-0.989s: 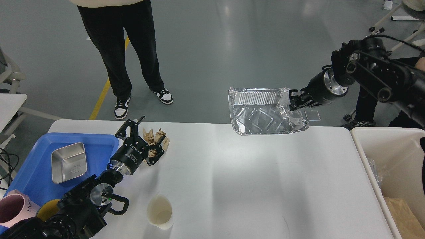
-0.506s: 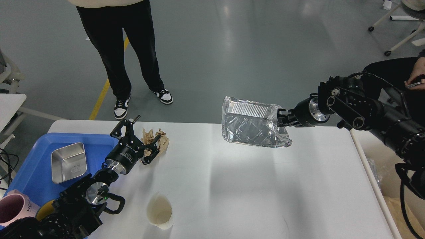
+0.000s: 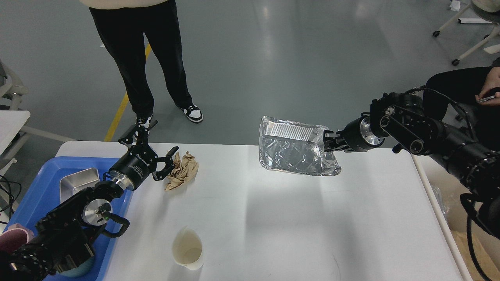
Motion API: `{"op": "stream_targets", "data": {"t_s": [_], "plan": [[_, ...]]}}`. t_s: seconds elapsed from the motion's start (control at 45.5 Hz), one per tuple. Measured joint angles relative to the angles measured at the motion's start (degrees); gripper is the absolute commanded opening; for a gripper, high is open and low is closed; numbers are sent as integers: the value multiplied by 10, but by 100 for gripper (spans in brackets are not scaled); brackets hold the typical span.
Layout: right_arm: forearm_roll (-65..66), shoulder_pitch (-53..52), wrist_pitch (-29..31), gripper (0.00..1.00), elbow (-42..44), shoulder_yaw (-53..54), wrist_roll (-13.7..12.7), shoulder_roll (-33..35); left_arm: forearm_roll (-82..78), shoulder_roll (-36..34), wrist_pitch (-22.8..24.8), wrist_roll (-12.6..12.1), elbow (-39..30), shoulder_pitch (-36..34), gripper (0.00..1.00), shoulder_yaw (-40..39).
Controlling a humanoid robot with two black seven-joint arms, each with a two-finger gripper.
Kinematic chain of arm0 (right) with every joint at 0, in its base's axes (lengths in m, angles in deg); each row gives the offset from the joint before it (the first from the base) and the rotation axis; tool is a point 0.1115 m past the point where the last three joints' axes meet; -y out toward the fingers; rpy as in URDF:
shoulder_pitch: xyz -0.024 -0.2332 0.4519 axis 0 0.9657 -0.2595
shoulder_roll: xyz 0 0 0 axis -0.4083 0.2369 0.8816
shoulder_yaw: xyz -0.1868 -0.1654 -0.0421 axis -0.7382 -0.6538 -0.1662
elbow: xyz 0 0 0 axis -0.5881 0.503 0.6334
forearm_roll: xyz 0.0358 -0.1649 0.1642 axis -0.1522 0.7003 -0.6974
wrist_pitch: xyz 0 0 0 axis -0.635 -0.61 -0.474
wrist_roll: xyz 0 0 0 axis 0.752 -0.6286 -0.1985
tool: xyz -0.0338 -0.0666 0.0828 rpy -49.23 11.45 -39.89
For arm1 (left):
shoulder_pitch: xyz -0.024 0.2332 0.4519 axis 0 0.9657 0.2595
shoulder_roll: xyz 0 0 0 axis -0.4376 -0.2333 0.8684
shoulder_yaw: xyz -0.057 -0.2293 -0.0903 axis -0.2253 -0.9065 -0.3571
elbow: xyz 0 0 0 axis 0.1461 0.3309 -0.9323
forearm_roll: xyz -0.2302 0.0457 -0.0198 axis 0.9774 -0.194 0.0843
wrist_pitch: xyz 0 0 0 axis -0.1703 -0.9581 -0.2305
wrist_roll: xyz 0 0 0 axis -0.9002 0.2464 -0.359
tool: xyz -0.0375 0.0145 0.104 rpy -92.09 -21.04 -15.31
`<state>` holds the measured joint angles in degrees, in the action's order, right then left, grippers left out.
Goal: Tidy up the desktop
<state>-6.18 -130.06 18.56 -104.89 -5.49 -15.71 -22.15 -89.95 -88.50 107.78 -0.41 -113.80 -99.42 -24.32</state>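
My right fingers clench the rim of a foil tray, holding it tilted above the far side of the white worktop. My left fingers are spread wide, empty, just beside crumpled brown paper.

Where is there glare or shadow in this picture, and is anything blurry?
Head view: sharp throughout; bright reflections on the foil tray held by the right end effector, a soft sheen and the tray's faint shadow on the desktop, pale streaks on the floor.

R gripper gripping foil tray, L gripper spread by paper wad
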Motion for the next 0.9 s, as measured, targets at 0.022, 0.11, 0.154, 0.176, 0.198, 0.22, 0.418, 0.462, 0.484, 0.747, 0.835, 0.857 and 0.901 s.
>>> {"op": "stream_targets", "data": {"t_s": [0.022, 0.11, 0.154, 0.176, 0.198, 0.22, 0.418, 0.462, 0.484, 0.747, 0.835, 0.857, 0.901], "plan": [[0, 1, 0, 0, 0, 0, 0, 0, 0, -15, -20, -2, -33, 3, 96, 5], [0, 3, 0, 0, 0, 0, 0, 0, 0, -81, -94, -17, -174, 20, 96, 25], [0, 4, 0, 0, -1, 0, 0, 0, 0, -119, -137, -33, -248, 25, 96, 37], [0, 4, 0, 0, -1, 0, 0, 0, 0, -142, -164, -46, -290, 28, 96, 43], [0, 4, 0, 0, -1, 0, 0, 0, 0, -162, -184, -56, -322, 29, 96, 48], [0, 4, 0, 0, -1, 0, 0, 0, 1, -181, -203, -66, -351, 29, 96, 53], [-1, 10, 0, 0, -2, 0, 0, 0, 6, -437, -240, -148, -570, 21, 95, 97], [-1, 11, -2, 0, -3, 0, 0, 0, 7, -504, -227, -185, -615, 10, 94, 98], [-1, 12, -2, 0, -3, 0, 0, 0, 8, -532, -219, -204, -633, 4, 94, 98], [-1, 16, -4, 0, -6, 0, 0, 1, 17, -841, -11, -339, -710, -90, 89, 93], [-1, 16, -5, 0, -6, 0, 1, 2, 13, -882, 31, -343, -710, -93, 89, 92], [-1, 16, -5, 0, -6, 0, 1, 2, 12, -886, 35, -344, -710, -93, 89, 92], [-1, 16, -5, 0, -6, 0, 1, 2, 10, -892, 41, -344, -710, -94, 89, 92]]}}
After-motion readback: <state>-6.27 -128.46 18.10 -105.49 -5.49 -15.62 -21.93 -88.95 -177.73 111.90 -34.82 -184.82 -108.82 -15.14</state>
